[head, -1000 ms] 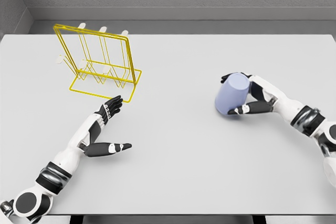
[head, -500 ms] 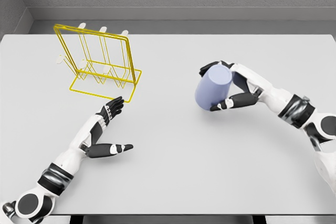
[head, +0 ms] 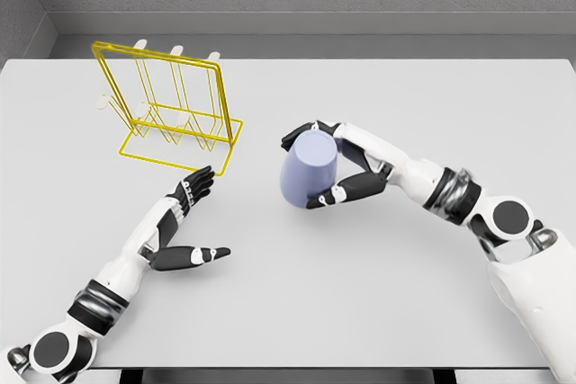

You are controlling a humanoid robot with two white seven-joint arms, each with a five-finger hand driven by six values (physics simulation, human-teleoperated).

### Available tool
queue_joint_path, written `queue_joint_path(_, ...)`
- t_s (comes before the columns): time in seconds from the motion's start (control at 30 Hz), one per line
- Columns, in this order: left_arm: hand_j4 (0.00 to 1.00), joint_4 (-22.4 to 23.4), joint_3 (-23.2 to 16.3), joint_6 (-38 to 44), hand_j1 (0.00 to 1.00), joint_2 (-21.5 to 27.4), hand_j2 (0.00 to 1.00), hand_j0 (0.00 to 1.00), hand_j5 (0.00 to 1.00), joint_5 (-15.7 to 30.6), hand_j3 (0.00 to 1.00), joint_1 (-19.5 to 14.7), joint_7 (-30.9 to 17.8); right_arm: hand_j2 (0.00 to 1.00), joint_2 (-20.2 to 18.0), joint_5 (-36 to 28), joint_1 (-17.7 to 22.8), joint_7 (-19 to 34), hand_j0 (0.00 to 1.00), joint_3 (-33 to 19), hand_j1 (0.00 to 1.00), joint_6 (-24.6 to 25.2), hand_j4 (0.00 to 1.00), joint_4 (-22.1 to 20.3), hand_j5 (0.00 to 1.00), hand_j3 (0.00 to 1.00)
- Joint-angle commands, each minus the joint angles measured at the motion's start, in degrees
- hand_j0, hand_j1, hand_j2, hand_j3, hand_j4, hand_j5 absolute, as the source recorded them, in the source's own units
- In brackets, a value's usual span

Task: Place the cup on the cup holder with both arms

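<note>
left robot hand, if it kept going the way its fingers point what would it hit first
Probably the yellow wire cup holder: the open left robot hand points up-right at its near base corner, just ahead, though depth is hard to judge.

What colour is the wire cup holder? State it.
Yellow, with pale peg tips; the cup holder shows in the head view.

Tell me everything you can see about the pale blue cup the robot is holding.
The pale blue cup is a plain, smooth, matte cylinder, looking like plastic or ceramic. It is tipped, its flat closed end up toward the camera and its opening hidden. The right hand grips it, dark fingers over the far side and the thumb across the near side. It sits near the middle of the grey table, right of the yellow wire cup holder.
</note>
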Motion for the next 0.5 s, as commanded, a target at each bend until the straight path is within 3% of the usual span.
queue_joint_path(0.0, 1.0, 0.0, 0.0, 0.0, 1.0, -0.3, 1.0, 1.0, 1.0, 0.0, 1.0, 0.0, 0.0, 0.67, 1.0, -0.3, 0.0, 0.0, 0.67, 1.6, 0.67, 0.0, 0.67, 0.0, 0.67, 0.67)
queue_joint_path(0.47, 1.0, 0.0, 0.1, 0.4, 1.0, -1.0, 1.0, 1.0, 1.0, 0.0, 1.0, -0.1, 0.0, 0.67, 3.4, 2.8, -0.1, 0.0, 0.67, 6.5, 0.67, 0.0, 0.67, 0.3, 0.67, 0.67)
